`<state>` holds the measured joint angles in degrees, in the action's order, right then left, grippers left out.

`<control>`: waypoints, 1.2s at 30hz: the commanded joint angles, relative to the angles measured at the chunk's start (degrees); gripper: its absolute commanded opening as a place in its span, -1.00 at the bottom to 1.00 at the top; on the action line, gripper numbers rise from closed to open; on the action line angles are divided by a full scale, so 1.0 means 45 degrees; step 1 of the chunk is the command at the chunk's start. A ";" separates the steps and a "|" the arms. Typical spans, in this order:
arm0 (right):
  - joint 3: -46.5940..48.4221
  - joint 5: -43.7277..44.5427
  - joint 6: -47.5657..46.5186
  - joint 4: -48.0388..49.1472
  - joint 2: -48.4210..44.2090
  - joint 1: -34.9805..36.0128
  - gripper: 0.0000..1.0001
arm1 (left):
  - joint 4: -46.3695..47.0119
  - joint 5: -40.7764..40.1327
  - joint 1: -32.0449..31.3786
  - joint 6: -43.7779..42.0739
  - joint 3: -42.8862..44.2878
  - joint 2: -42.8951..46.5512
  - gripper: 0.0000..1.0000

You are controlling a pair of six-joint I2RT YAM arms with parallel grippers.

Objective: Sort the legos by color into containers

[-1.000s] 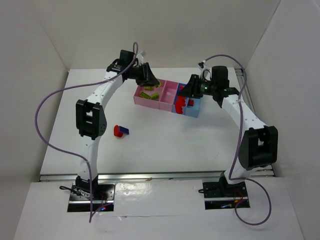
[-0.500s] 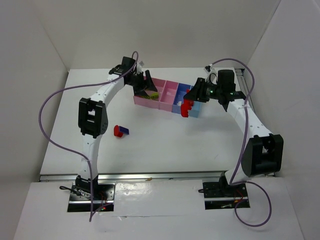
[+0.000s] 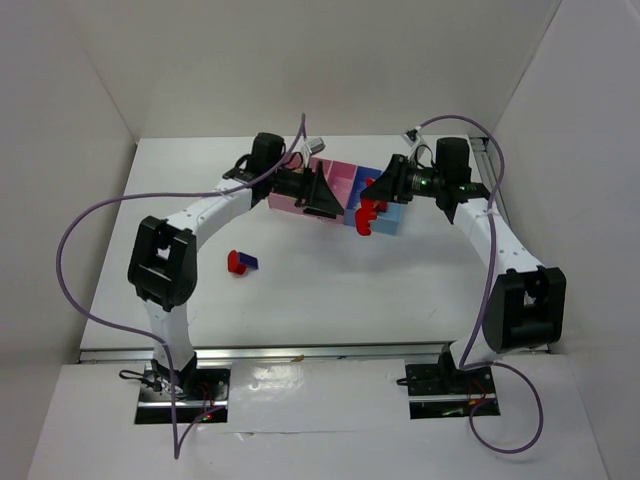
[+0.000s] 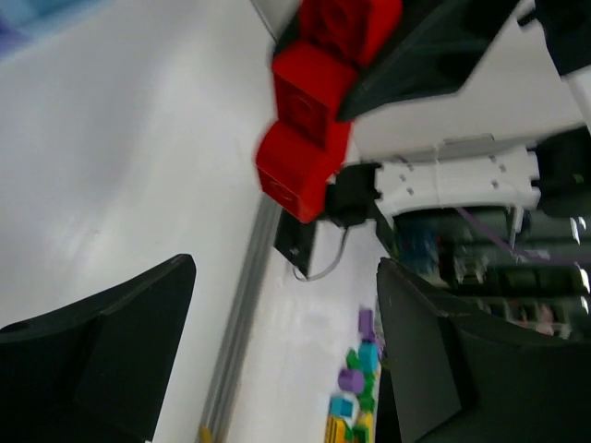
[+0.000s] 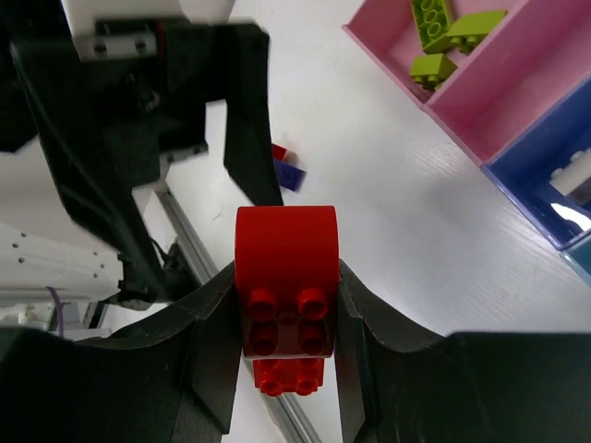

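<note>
Right claw [image 5: 284, 309] pinches a red lego stack [image 5: 284, 249]; left claw [image 4: 277, 360] is spread, apparently empty, by the containers [image 3: 345, 176].

A white table [image 3: 330, 290] sits between white walls [image 3: 60, 120]; a metal rail [image 3: 330, 352] edges its near side.

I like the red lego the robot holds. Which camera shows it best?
The right wrist view: the red plastic lego stack sits centred and sharp, studs showing, pinched in the right claw. The left wrist view shows it blurry at the top; the top view, a small red blob.
</note>
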<state>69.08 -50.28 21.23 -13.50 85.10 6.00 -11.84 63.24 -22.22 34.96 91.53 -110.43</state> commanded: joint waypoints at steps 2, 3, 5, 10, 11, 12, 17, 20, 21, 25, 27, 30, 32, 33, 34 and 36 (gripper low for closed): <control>-0.0057 -0.1032 0.0477 0.1222 0.0034 0.0053 -0.42 | 0.5537 0.1553 -0.0491 0.2562 -0.1587 0.0478 0.77; -0.0058 -0.1033 0.0651 0.1531 0.0034 0.0053 -0.42 | 0.5695 0.1319 -0.0744 0.2563 -0.1705 0.0594 0.77; -0.0058 -0.1304 0.0905 0.1534 0.0034 0.0053 -0.42 | 0.6551 0.0909 -0.1038 0.2776 -0.2152 0.0906 0.77; -0.0195 -0.1912 0.1549 0.2468 0.0267 0.0053 -0.42 | 0.7355 0.0380 -0.1449 0.2895 -0.1999 0.0772 0.71; -0.0349 -0.2086 0.1841 0.2665 0.0269 0.0053 -0.42 | 0.7550 0.0554 -0.1449 0.3263 -0.1864 0.0578 0.71; -0.0351 -0.2243 0.1960 0.2841 0.0269 0.0053 -0.42 | 0.7803 0.0555 -0.1449 0.3460 -0.1863 0.0576 0.71; -0.0486 -0.2361 0.2272 0.3212 0.0269 0.0171 -0.42 | 0.9248 0.0848 -0.1702 0.4476 -0.1747 0.0185 0.60; -0.0605 -0.2361 0.2565 0.3525 0.0269 0.0171 -0.42 | 0.9931 0.1180 -0.1703 0.5061 -0.1881 0.0048 0.36; -0.0605 -0.2361 0.2566 0.3662 0.0269 0.0171 -0.42 | 1.0070 0.1296 -0.1819 0.5063 -0.1882 0.0048 0.26; -0.0605 -0.2361 0.2703 0.3800 0.0386 0.0171 -0.42 | 0.9976 0.1765 -0.1821 0.5239 -0.2019 -0.0069 -0.29; -0.0605 -0.2361 0.2703 0.3800 0.0503 0.0288 -0.42 | 0.9741 0.1766 -0.1821 0.4947 -0.2019 -0.0069 -0.56; -0.0469 -0.1974 0.2568 0.3411 0.0503 0.0288 -0.42 | 0.9136 0.1882 -0.1821 0.4635 -0.1882 -0.0185 -0.98; -0.0468 -0.1660 0.2178 0.2924 0.0387 -0.0139 -0.45 | 0.8552 0.1883 -0.1705 0.4283 -0.1745 -0.0186 -1.00; -0.0468 -0.1349 0.2176 0.2805 0.0231 -0.0335 -0.45 | 0.8432 0.1883 -0.1703 0.4108 -0.1745 -0.0186 -1.00; -0.0468 -0.1172 0.2176 0.2804 -0.0002 -0.0743 -0.45 | 0.8431 0.1883 -0.1587 0.4106 -0.1745 -0.0186 -1.00; -0.0585 -0.0820 0.2176 0.2669 -0.0257 -0.1136 -0.45 | 0.8314 0.1883 -0.1432 0.4106 -0.1745 -0.0186 -1.00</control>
<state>66.76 -61.12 33.23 -1.08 86.35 4.89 24.67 66.70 -29.10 55.70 81.49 -111.35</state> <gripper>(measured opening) 0.444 0.435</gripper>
